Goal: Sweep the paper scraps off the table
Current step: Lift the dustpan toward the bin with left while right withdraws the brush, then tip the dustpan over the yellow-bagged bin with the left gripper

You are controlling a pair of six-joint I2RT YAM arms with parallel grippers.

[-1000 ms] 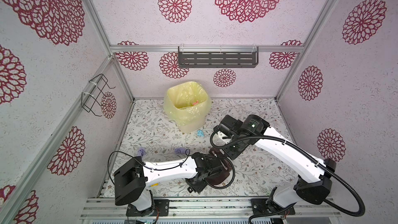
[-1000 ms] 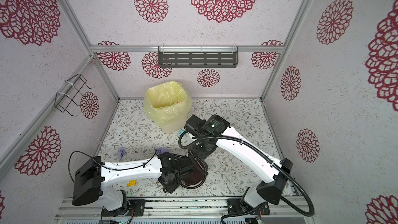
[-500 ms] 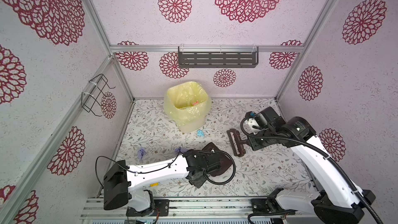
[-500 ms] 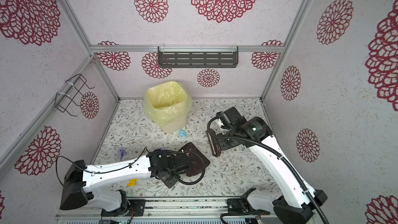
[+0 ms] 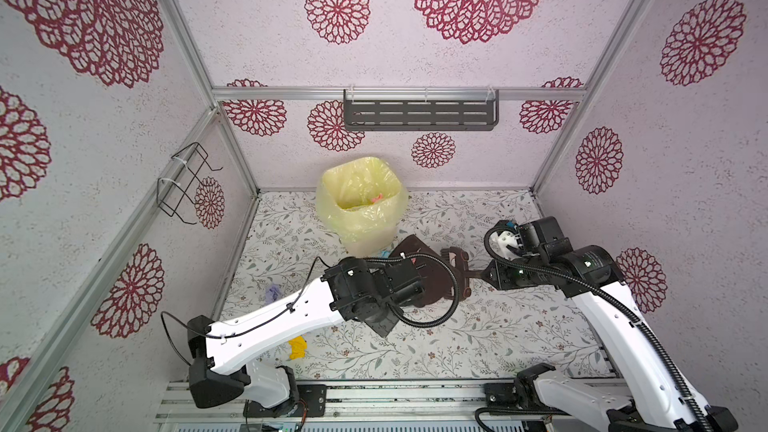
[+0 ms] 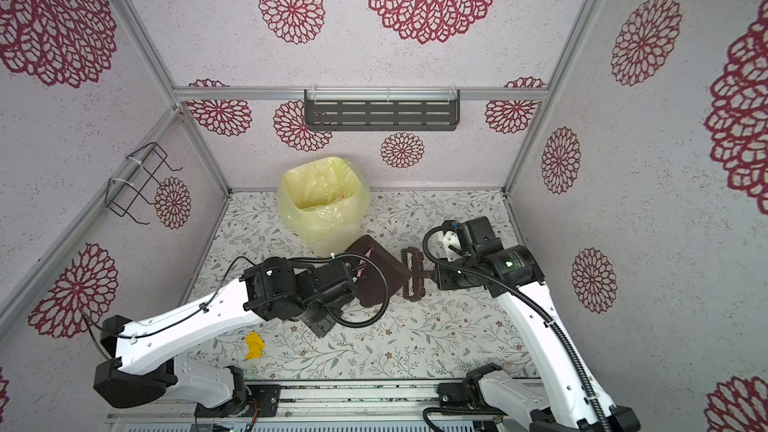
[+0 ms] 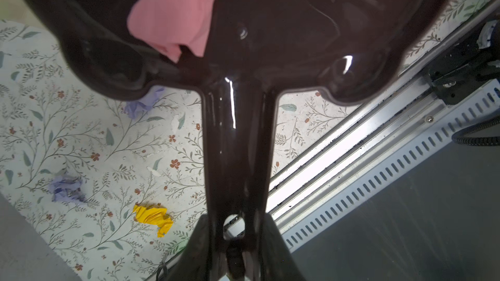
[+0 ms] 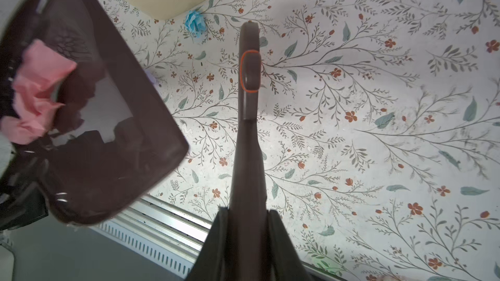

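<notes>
Vine-printed table (image 5: pixel 478 326) lay beneath both arms. The left gripper (image 7: pixel 235 239) pinched the dustpan (image 7: pixel 270 22) by its handle, a pink wad (image 7: pixel 176 17) in the pan ahead of it; the right gripper (image 8: pixel 247 220) clamped the brush (image 8: pixel 249 144). Yellow and lilac paper scraps (image 7: pixel 151 217) lay on the table below the left gripper.

Robot test cell in a lab, dressed as a room: wallpapered walls (image 5: pixel 490 160) hang on a bare aluminium frame (image 5: pixel 291 93), and the table (image 5: pixel 519 338) wears a printed floral sheet. The white left arm (image 5: pixel 270 326) and right arm (image 5: pixel 615 317), trailing black cables, are mounted on a metal rail (image 5: pixel 395 403) along the front edge. A grey shelf (image 5: pixel 419 116), a wire rack (image 5: pixel 183 184) and a bagged bin (image 5: pixel 359 205) furnish it.
</notes>
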